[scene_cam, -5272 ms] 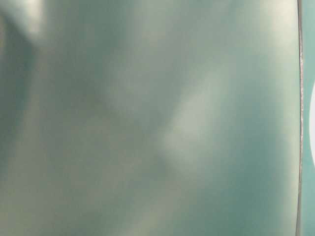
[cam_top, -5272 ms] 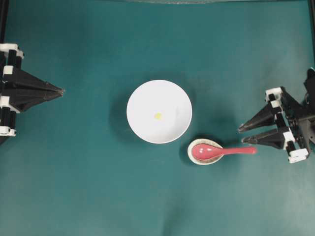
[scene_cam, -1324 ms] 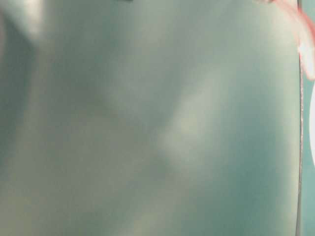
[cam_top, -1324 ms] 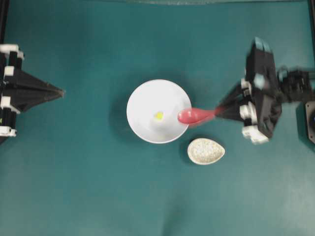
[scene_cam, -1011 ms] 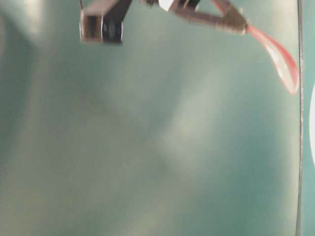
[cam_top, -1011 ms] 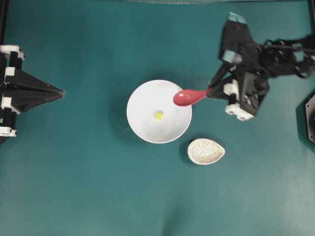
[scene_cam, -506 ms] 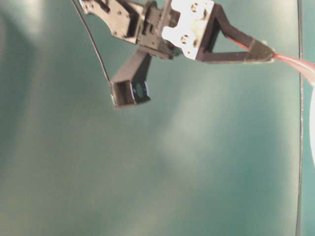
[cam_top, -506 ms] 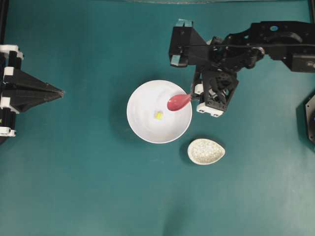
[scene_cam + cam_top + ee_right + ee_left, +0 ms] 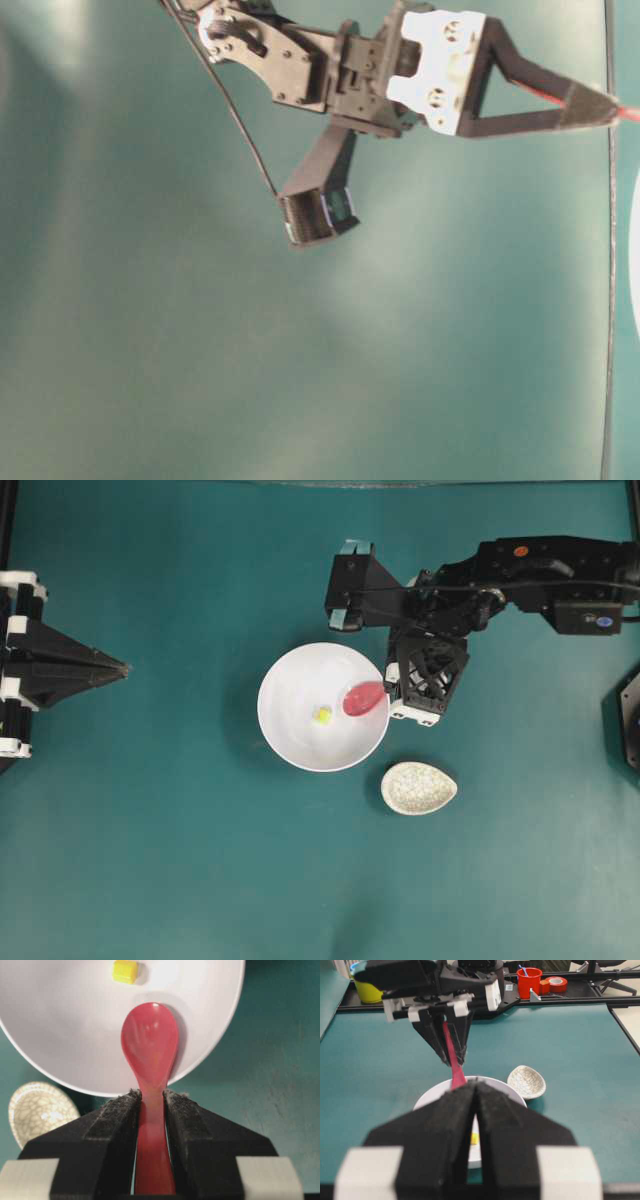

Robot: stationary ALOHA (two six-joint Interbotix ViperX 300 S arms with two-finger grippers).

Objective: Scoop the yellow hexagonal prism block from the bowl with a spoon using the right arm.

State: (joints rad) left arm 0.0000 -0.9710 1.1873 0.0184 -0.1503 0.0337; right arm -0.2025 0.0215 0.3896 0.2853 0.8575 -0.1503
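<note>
The white bowl (image 9: pixel 290 685) stands mid-table with the tiny yellow block (image 9: pixel 322 715) at its bottom. My right gripper (image 9: pixel 390 688) is shut on the handle of the pink-red spoon (image 9: pixel 363 698). The spoon's scoop hangs inside the bowl's right side, just right of the block. In the right wrist view the gripper (image 9: pixel 151 1095) clamps the spoon (image 9: pixel 150 1042) at its neck. The block (image 9: pixel 125 971) lies a short way beyond the scoop's tip, apart from it, in the bowl (image 9: pixel 60 1025). My left gripper (image 9: pixel 125 665) rests shut at the far left.
The speckled oval spoon rest (image 9: pixel 418 787) lies bare just below and right of the bowl. A red cup (image 9: pixel 528 982), tape rolls (image 9: pixel 555 983) and a yellow container (image 9: pixel 367 990) stand behind the table's far rail.
The right arm has swung left above the bowl's right rim and tipped the spoon down. The scoop has dropped into the bowl, closer to the block. The left arm has not moved.
</note>
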